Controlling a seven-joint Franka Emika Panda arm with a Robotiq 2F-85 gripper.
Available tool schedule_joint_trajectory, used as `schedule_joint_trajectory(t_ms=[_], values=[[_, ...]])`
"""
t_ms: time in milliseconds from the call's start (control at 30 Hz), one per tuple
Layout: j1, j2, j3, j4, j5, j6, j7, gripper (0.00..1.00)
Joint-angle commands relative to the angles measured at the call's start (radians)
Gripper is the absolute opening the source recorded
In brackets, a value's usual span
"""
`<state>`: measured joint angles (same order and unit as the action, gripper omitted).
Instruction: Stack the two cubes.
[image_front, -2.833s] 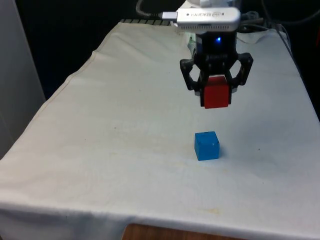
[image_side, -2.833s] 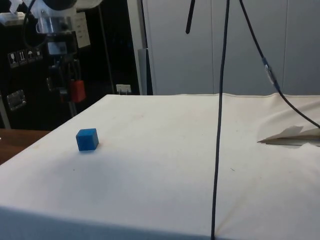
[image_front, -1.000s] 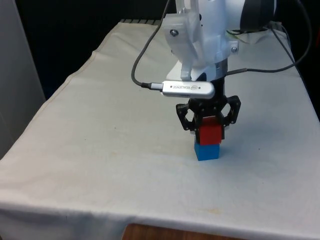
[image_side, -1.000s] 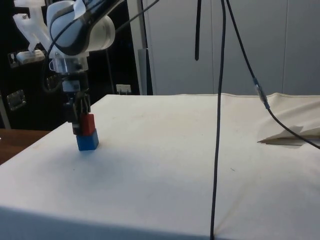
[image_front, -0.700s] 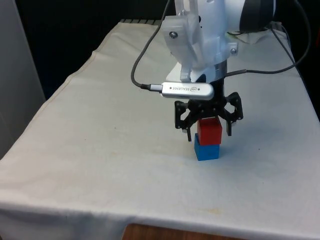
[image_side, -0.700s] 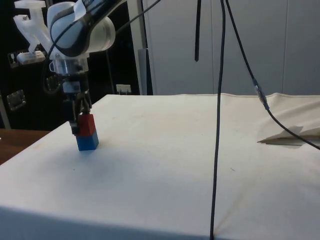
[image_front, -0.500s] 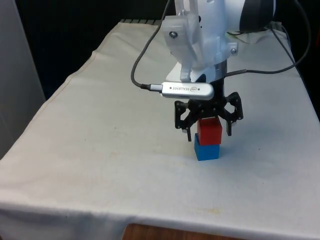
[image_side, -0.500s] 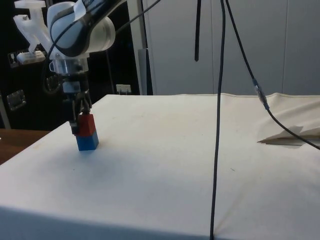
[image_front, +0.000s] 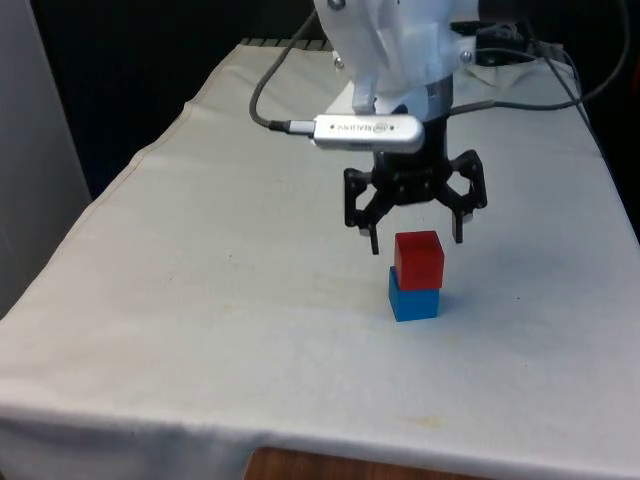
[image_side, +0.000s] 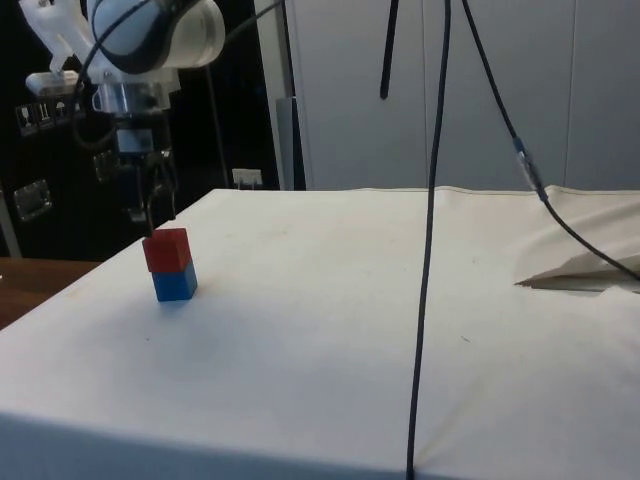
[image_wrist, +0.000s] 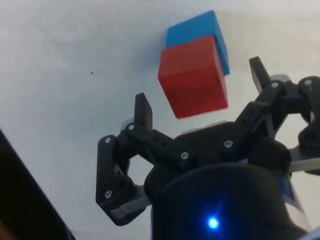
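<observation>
Since half a second ago my claw (image_front: 416, 232) has risen from around the red cube (image_front: 419, 260) and now hangs just above it, fingers spread wide and holding nothing. From the side, the claw (image_side: 150, 210) sits above the stack, clear of it. I judge the stacking itself done: the red cube rests on top of the blue cube (image_front: 414, 300) on the white-clothed surface (image_front: 200, 300), toward the front view's right of centre. What remains, as far as I can tell, is only to draw the arm away without knocking the pair. Both cubes are small, plain, solid-coloured blocks with crisp edges. Seen from the wrist, the red cube (image_wrist: 194, 76) is turned slightly against the blue cube (image_wrist: 200, 36) below, so a blue edge peeks out, but the stack looks upright and steady.
</observation>
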<state>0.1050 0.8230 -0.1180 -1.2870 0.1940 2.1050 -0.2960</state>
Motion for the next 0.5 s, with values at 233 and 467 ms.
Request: schedule_joint_trajectory(t_ms=[233,467], values=[[-0.002,-0.06,-0.005,-0.037,0.003,-0.017,0.003,1.0],[0.0,-0.11,-0.01,-0.097,0.001,-0.009,0.004,1.0]])
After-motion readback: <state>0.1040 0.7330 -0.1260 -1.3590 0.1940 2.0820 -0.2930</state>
